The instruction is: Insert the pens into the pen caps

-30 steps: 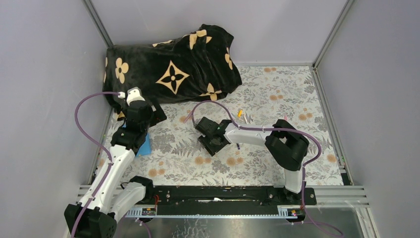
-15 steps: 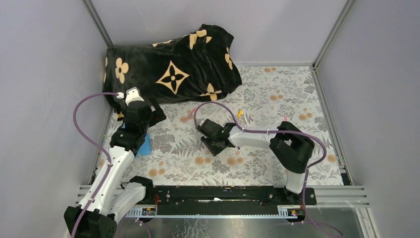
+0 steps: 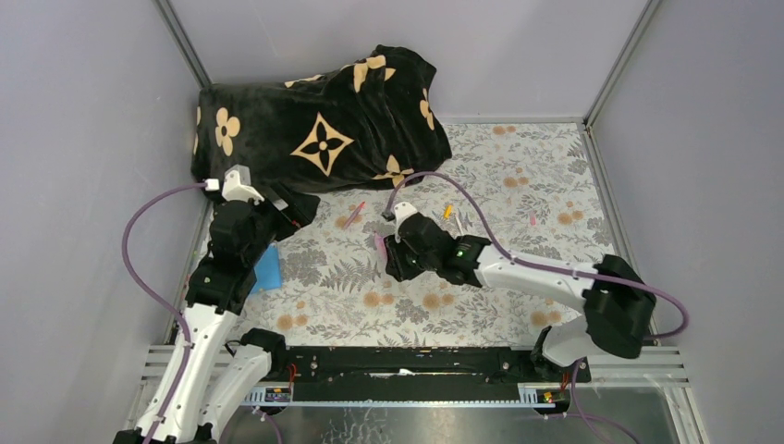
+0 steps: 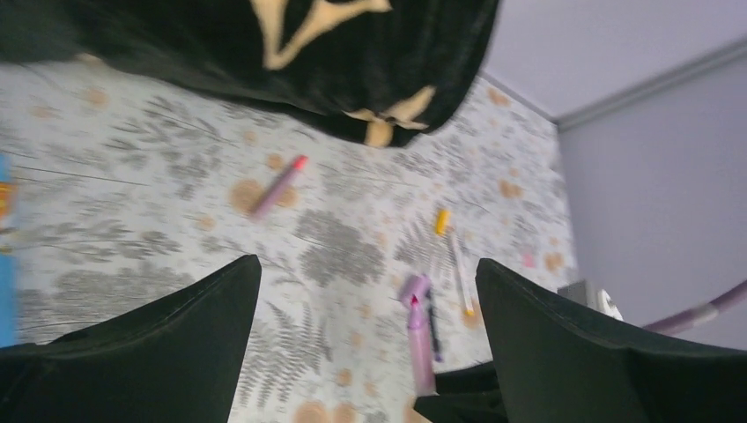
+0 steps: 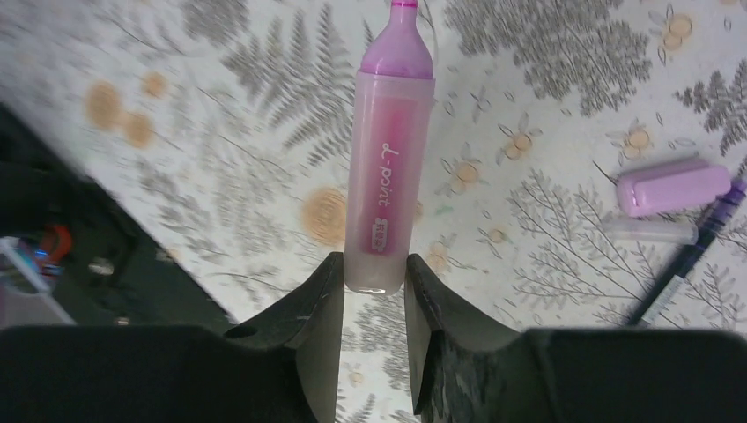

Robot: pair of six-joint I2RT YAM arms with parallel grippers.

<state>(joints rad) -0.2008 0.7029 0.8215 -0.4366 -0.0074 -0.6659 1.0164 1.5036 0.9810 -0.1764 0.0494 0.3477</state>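
My right gripper [image 5: 374, 275] is shut on the base of a pink pen [image 5: 388, 167], whose uncapped tip points away from the jaws. In the top view this gripper [image 3: 392, 250] is at mid-table with the pink pen [image 3: 379, 244] at its left. A lilac cap [image 5: 674, 187] lies beside a dark blue pen [image 5: 691, 256]. A red-tipped pen [image 3: 356, 213], an orange-yellow cap [image 3: 447, 211], a white pen [image 3: 458, 223] and a pink cap [image 3: 533, 221] lie further back. My left gripper [image 4: 367, 264] is open and empty, above the table, at the blanket's edge in the top view [image 3: 291, 211].
A black blanket [image 3: 324, 129] with tan flowers is heaped at the back left. A blue flat card [image 3: 268, 268] lies under the left arm. Grey walls close in the floral table [image 3: 518, 166] on three sides.
The right arm's elbow has swung out to the right and its wrist has turned, the gripper staying near mid-table. The left gripper has shifted slightly back towards the blanket.
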